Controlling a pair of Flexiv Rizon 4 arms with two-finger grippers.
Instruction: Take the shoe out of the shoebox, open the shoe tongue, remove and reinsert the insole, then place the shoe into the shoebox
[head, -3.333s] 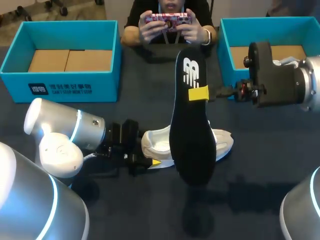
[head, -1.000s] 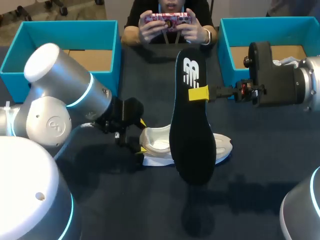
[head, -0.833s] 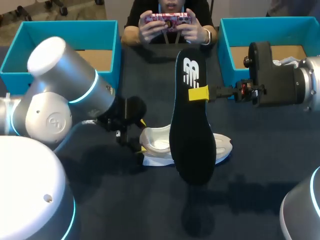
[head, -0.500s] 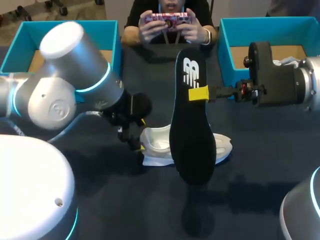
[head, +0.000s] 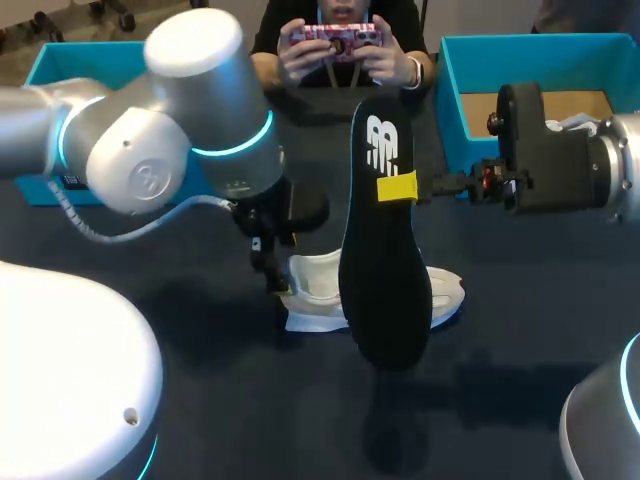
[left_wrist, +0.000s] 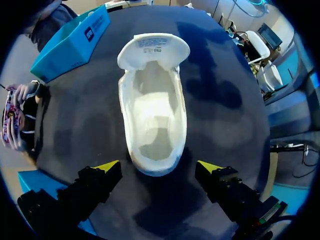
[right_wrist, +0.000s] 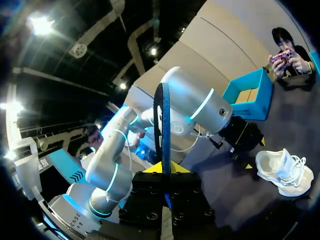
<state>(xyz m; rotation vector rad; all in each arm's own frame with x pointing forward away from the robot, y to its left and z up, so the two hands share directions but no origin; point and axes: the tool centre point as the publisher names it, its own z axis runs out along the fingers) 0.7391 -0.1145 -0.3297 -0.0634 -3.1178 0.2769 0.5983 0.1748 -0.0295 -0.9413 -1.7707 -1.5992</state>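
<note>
Table (head: 520, 330): dark cloth, carries the white shoe (left_wrist: 152, 115), which serves as reference for all positions below.

Left arm (head: 170, 120): comes in over the heel side of the shoe, wrist pointing down at it.

Right arm (head: 560, 160): reaches in level, above the shoe and to its toe side.

Shoeboxes: two teal, open. One shoebox (head: 452, 75) sits beyond the shoe's toe end. The other shoebox (head: 90, 50) sits beyond its heel end, partly hidden by the left arm. The shoe is in neither. It stands on its sole on the table between them.

Insole (head: 385, 260): black, held on edge in the air over the shoe, clear of it.

Shoe detail, left wrist view: tongue folded out towards the toe, mouth wide open. The footbed looks bare, consistent with the insole being out.

Right gripper (head: 397, 187): fingers closed on the insole, clamping it from both faces about a third of the way along from the logo end.

Left gripper (left_wrist: 158, 169): spread wide and empty, one fingertip to each side of the heel, neither touching it.

Progress (judgement): shoe out of box done, tongue opened done, insole removed done. Remaining: feed the insole back into the shoe and seat it, then put the shoe into a shoebox. Roughly half way. The left gripper looks placed to steady the heel for reinsertion.
</note>
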